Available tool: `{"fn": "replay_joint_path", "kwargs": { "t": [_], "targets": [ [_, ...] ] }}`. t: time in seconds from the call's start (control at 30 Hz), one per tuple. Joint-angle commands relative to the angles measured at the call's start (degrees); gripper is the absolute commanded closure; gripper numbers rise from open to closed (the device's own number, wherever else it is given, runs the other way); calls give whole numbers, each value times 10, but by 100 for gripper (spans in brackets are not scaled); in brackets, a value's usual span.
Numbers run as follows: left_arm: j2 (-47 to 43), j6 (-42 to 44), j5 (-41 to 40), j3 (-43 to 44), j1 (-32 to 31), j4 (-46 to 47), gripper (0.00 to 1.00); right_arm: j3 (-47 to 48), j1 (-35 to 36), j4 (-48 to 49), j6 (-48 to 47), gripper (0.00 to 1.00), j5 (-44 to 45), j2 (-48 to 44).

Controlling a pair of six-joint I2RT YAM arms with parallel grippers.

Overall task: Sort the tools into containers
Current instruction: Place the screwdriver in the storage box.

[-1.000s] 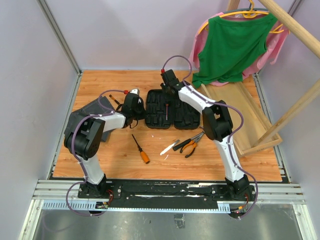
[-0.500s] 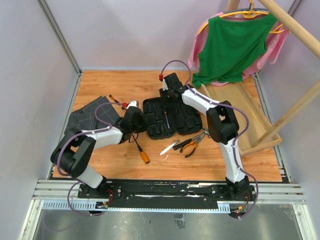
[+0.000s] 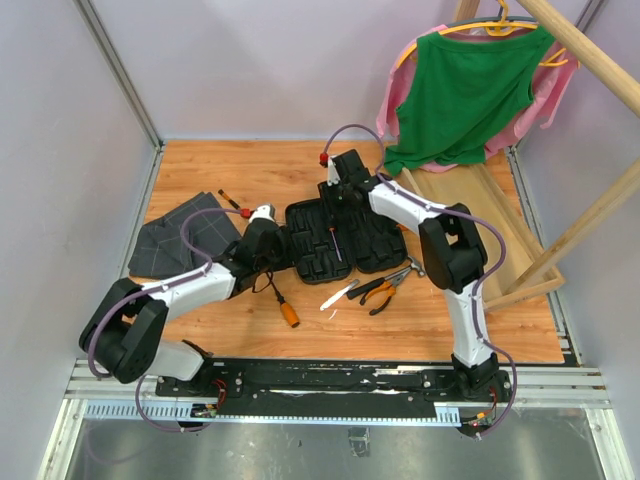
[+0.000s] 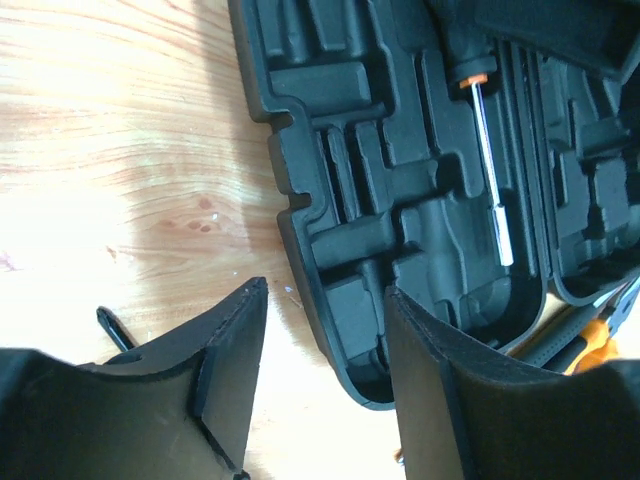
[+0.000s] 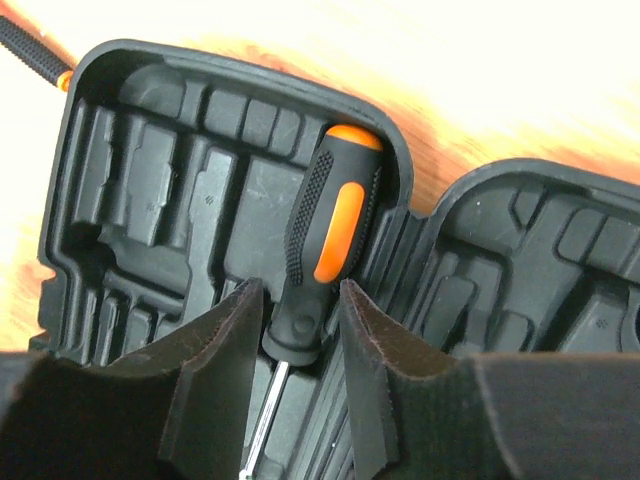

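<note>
Right end effector (image 5: 300,295) straddles orange-and-black handled steel screwdriver (image 5: 328,215) lying in a slot of open black plastic tool case (image 5: 150,170); clamped or merely flanking, cannot tell. Left end effector (image 4: 325,290) apart, empty, above wooden bench (image 4: 120,150) beside case. Screwdriver likely light, rigid; grab textured handle, not slick thin shaft

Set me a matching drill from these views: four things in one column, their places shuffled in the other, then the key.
1. dark grey folded cloth
2. black-and-orange-handled screwdriver
3. green garment
4. orange-handled steel pliers

A. inside the open black plastic tool case
B. hanging at the far right
C. on the wooden table, left of that case
D. on the table by the case's near-right corner

Pairs: 1-C, 2-A, 3-B, 4-D
</note>
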Motion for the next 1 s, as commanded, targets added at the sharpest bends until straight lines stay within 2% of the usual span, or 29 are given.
{"fn": "replay_joint_path", "kwargs": {
  "t": [0.0,0.13,0.4,0.5,0.77,0.9,0.97],
  "targets": [
    [-35,13,-35,17,1,-24,42,-18,-5,14,0,60,-14,-52],
    [-68,24,-56,22,11,-30,34,-55,-5,33,-1,57,-6,-99],
    [-139,38,-111,20,23,-18,2,-151,-5,55,-3,54,14,-186],
    [-144,40,-123,29,29,-26,1,-208,-5,72,-1,52,28,-221],
    [-70,68,-57,103,37,-42,1,-309,-5,92,35,52,36,-301],
    [1,64,-12,169,37,-49,9,-351,-5,101,60,53,21,-324],
    [38,50,0,200,37,-56,10,-369,-5,110,69,54,14,-333]
  ]
}}
